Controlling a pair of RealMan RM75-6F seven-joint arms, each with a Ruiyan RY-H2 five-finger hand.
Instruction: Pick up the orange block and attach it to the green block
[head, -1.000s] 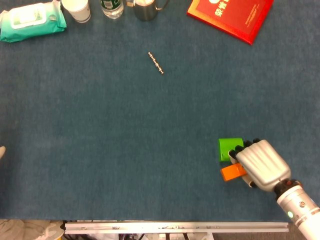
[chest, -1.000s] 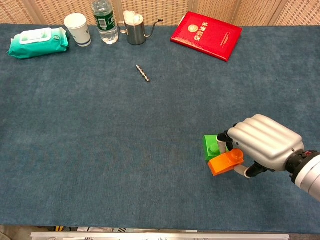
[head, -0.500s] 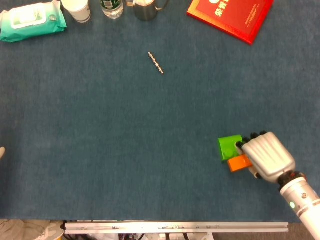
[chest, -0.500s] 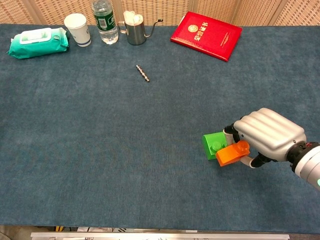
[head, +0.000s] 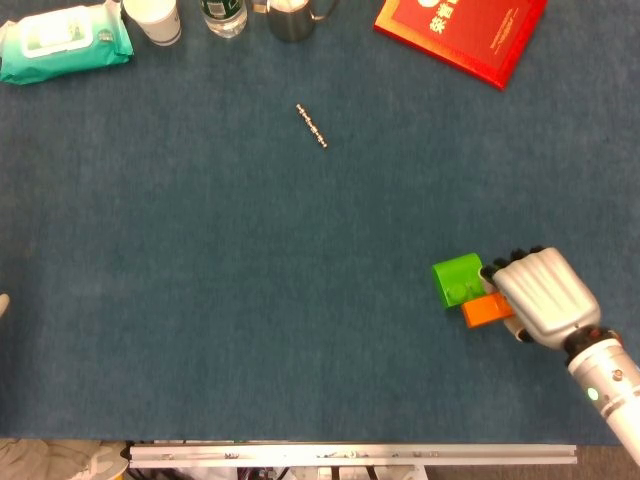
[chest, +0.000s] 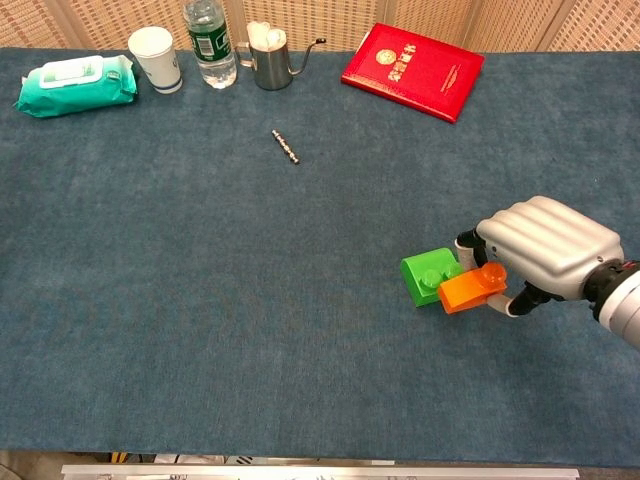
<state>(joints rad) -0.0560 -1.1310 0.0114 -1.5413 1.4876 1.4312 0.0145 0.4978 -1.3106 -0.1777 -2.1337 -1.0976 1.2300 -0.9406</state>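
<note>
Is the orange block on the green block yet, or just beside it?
Beside: the orange block, held by the right hand, touches the green block.

Silver ribbed right hand (chest: 548, 257), black fingers (head: 519, 255) with whitish tips

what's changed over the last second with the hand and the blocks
The right hand, holding the orange block throughout, moved away from the table's near edge and slightly right. The green block turned and shifted a little; the orange block now sits against its right side. The items along the far edge stayed put.
</note>
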